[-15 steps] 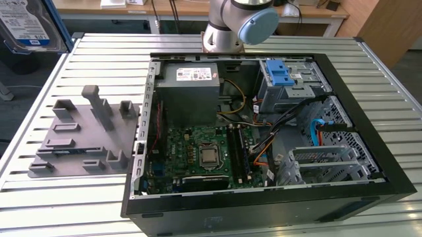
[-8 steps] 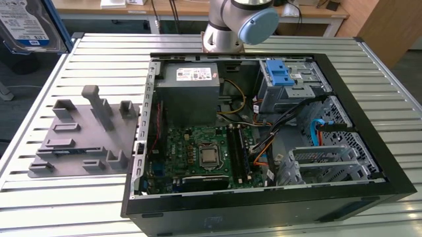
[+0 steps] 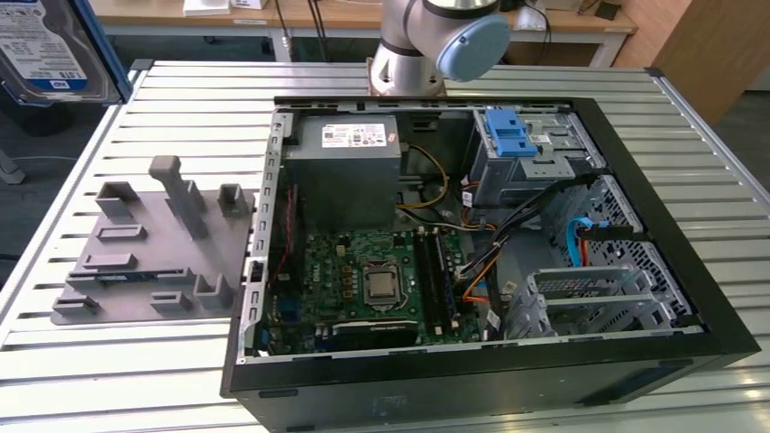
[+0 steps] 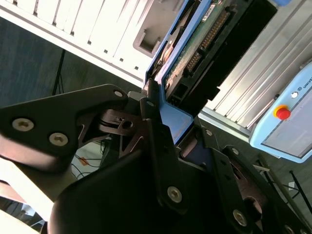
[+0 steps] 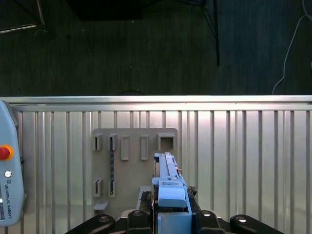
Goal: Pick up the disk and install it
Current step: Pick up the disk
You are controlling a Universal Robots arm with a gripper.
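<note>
claw (image 4: 176, 124) clamped on disk (image 5: 168, 176) | flat metal, blue plastic rails

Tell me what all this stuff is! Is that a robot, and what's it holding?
Yes, it is a robot. The grey-and-blue tube in the exterior view is a robot arm, standing by a ribbed metal table. That picture comes from a camera off the arm. On the table lie an open computer case, with its insides showing, and a grey plastic holder. The two wrist views come from cameras that ride on the arm. In both wrist views you see its black jaws closed on the disk. The disk is a flat computer drive with blue side rails, and it is held up off the table. It is not in the computer yet.
</note>
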